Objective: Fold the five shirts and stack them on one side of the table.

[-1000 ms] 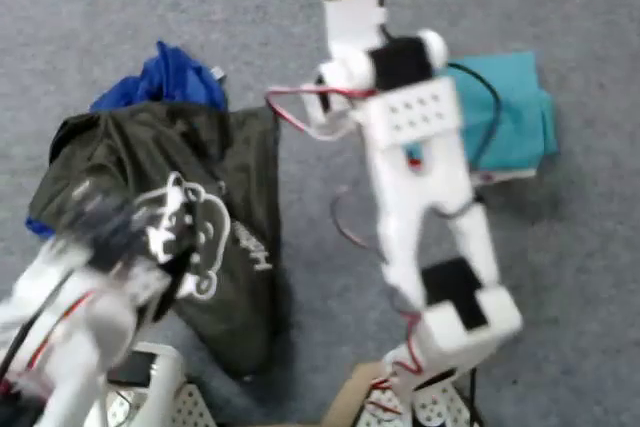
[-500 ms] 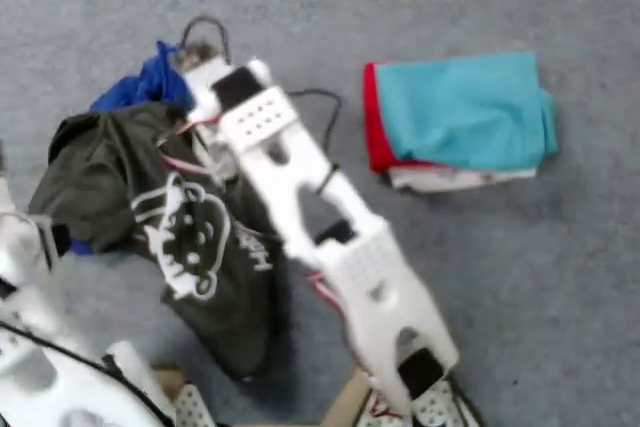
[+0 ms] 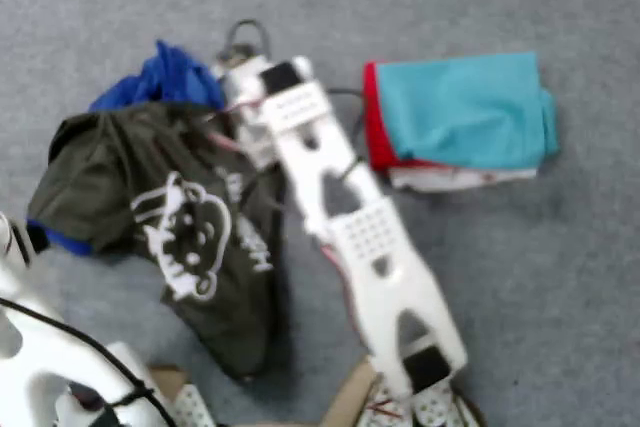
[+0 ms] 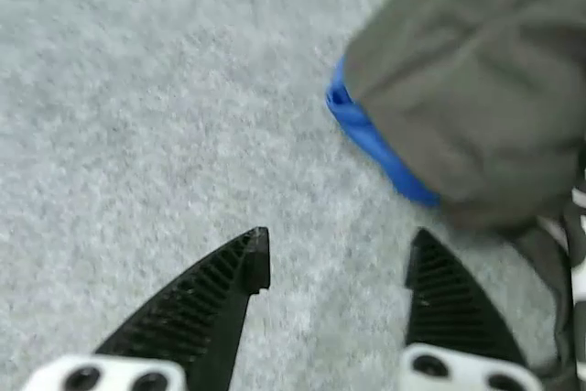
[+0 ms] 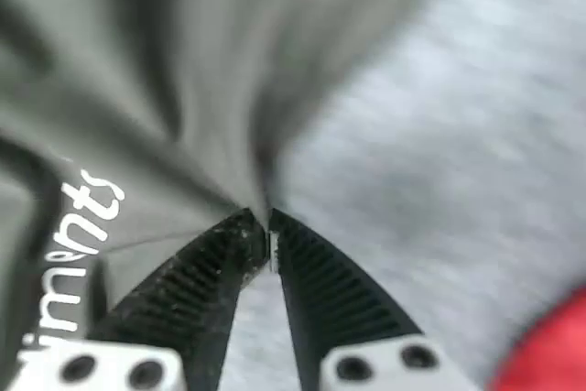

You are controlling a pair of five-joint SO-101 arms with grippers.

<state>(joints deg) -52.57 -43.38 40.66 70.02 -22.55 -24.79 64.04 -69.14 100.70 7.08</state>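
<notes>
Currently pinches a fold of the dark shirt (image 3: 100,167), crumpled over the blue shirt (image 3: 165,77) on the table's (image 3: 560,277) left half, with the right gripper (image 5: 268,226); holds the left gripper (image 4: 339,258) wide above bare table, just beside the blue hem; finds the folded stack (image 3: 460,112) well apart, rightward.

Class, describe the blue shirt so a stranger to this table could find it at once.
On the grey table, look to the side opposite the folded stack. There a dark shirt with a white cartoon print lies crumpled; the blue shirt pokes out from under it, the only deep blue cloth there.
</notes>
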